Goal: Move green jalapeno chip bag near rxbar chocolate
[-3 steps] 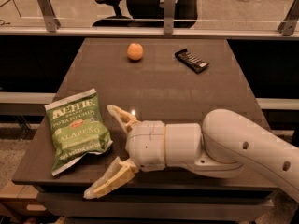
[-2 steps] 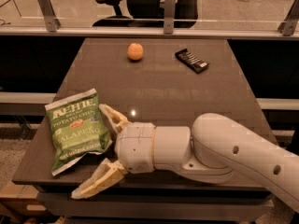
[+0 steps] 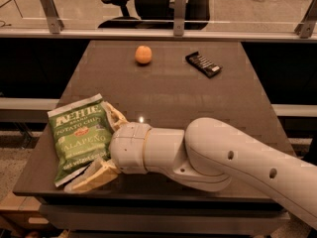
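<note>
While its fingers (image 3: pixel 96 175) stand apart, the hand (image 3: pixel 89 148) straddles the right edge of the green jalapeno chip bag (image 3: pixel 77 133), near left on the counter (image 3: pixel 168 98); the rxbar chocolate (image 3: pixel 203 64) lies far right.

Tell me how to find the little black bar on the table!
Start at the dark brown rectangular table and look to its far right part, away from the robot's white hand, open at the crinkly green chip bag near left. The small flat black bar wrapper lies there, right of the round orange fruit. It alone is flat and black with white lines.
</note>
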`<act>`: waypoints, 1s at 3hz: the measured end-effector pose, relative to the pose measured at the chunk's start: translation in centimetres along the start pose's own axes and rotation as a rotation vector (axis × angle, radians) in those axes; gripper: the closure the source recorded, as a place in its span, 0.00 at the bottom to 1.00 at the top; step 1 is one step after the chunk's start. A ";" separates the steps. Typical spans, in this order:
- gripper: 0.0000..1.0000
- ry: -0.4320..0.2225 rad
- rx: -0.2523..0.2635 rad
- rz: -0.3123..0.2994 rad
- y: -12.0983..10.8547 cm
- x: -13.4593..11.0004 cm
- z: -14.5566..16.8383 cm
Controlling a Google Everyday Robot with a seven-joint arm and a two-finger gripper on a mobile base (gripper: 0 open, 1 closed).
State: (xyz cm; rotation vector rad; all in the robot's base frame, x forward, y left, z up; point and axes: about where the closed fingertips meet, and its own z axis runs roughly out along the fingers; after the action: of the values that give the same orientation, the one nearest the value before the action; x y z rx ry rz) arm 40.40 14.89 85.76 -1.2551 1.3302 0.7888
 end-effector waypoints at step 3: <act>0.41 0.015 0.018 -0.011 -0.9 0.1 1.5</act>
State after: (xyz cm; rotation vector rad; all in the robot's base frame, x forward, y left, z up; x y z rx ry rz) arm 41.68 16.06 85.59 -1.2548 1.3390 0.7597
